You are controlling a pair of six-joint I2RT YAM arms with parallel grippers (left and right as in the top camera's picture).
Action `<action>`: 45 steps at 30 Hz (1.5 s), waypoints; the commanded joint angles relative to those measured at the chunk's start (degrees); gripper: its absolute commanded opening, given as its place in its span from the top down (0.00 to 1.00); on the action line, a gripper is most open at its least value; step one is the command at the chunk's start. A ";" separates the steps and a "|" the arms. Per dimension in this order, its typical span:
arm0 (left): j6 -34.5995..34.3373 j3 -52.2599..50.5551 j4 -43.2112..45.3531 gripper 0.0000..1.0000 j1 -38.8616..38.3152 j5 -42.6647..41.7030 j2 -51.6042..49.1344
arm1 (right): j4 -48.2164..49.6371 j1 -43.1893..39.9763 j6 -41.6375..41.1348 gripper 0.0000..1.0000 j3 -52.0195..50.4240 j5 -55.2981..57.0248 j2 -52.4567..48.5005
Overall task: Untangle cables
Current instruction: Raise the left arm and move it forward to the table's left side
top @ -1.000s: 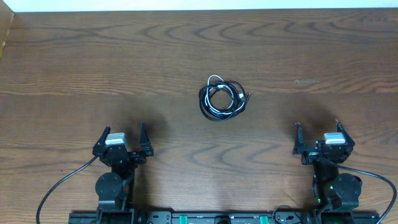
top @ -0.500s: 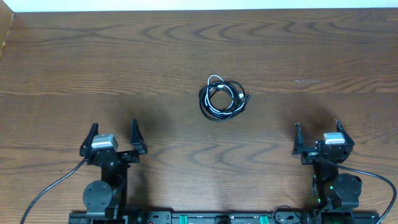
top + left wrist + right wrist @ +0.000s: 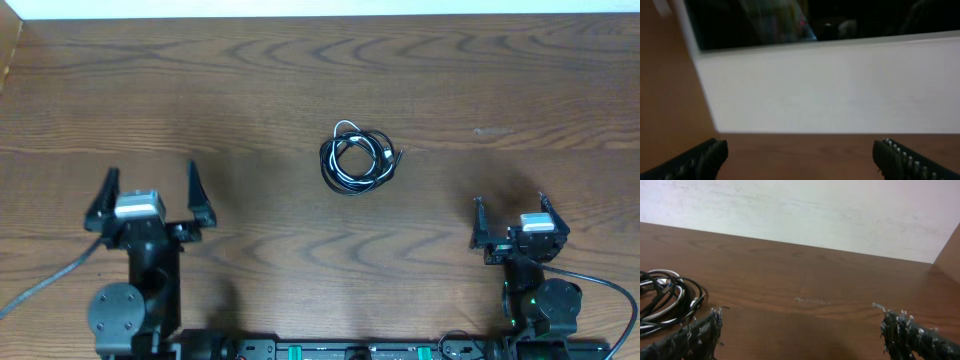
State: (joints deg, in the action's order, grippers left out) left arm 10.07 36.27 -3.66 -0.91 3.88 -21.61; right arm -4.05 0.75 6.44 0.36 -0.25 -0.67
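We found the cables (image 3: 357,160) coiled in one bundle near the middle of the table (image 3: 500,80), well apart from the left end effector (image 3: 151,172) and the right end effector (image 3: 510,202), both spread and empty. Pinching several strands at once would likely drag or tighten the whole bundle. The right wrist view showed the black and white overlaps closely; the left wrist view showed no cables.
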 commanded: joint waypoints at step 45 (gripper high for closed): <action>-5.20 42.36 -20.72 0.02 -0.20 -4.26 -58.12 | -0.24 -0.33 -0.83 0.01 -0.07 -0.13 0.33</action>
State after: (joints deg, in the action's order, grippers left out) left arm 3.46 77.41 -24.64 -0.95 -0.12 -80.27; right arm -4.03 0.75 6.44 0.38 -0.25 -0.69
